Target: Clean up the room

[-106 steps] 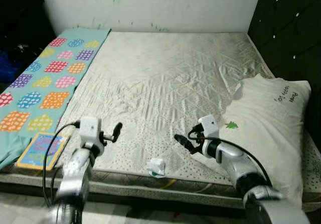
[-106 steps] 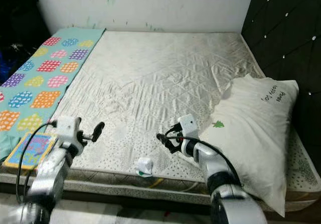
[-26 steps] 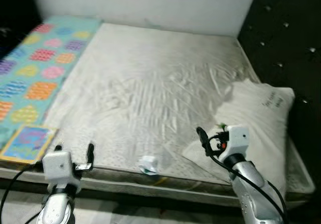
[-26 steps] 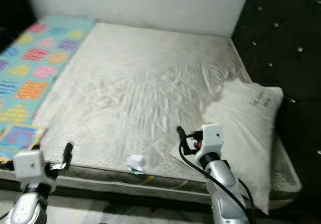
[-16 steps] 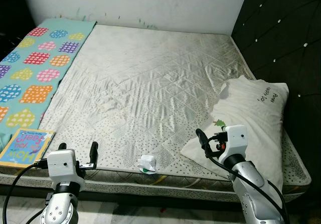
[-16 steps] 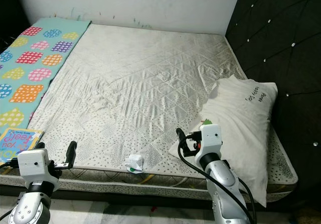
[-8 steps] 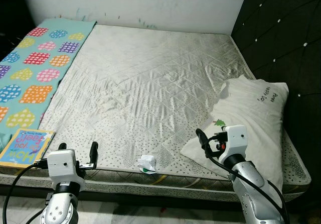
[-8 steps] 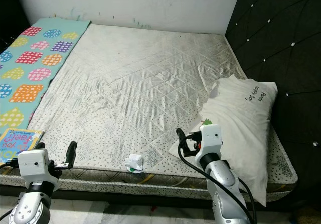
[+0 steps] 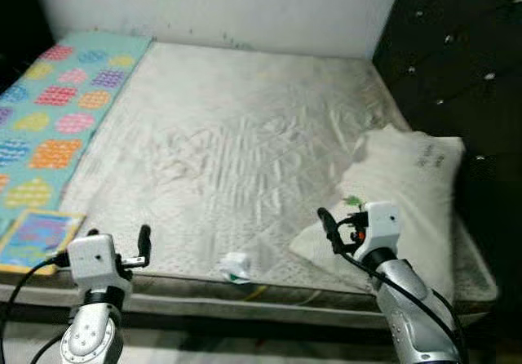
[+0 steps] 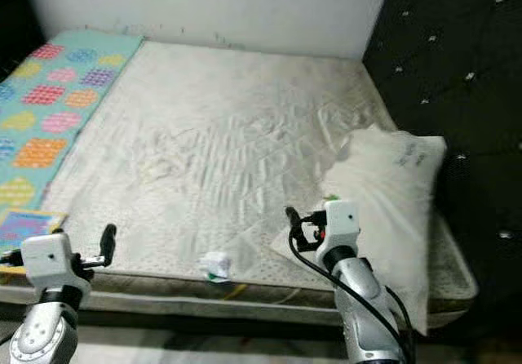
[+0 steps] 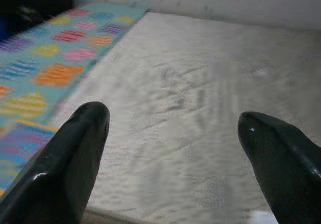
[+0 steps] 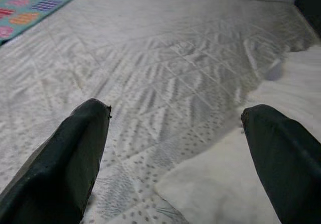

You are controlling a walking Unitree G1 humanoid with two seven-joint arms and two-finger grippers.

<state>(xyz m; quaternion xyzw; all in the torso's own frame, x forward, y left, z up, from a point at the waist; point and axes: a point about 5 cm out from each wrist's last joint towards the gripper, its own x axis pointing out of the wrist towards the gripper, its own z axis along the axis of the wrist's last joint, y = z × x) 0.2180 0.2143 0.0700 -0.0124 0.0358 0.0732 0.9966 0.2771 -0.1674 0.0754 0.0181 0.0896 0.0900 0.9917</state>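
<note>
near the front edge of the bed (image 9: 245,135) lies a small crumpled wrapper (image 9: 236,268), white with a bit of green, between the two arms and touching neither. it looks feather-light and soft, likely to squash or skid on the sheet, so i'd pinch it from above across the bunched middle. the left gripper (image 9: 122,254) and right gripper (image 9: 330,227) both hover with jaws spread wide, holding nothing. a pillow (image 9: 408,193) slumps just beside the right one; a book (image 9: 37,237) sits at the left on a patterned mat (image 9: 57,111).
</note>
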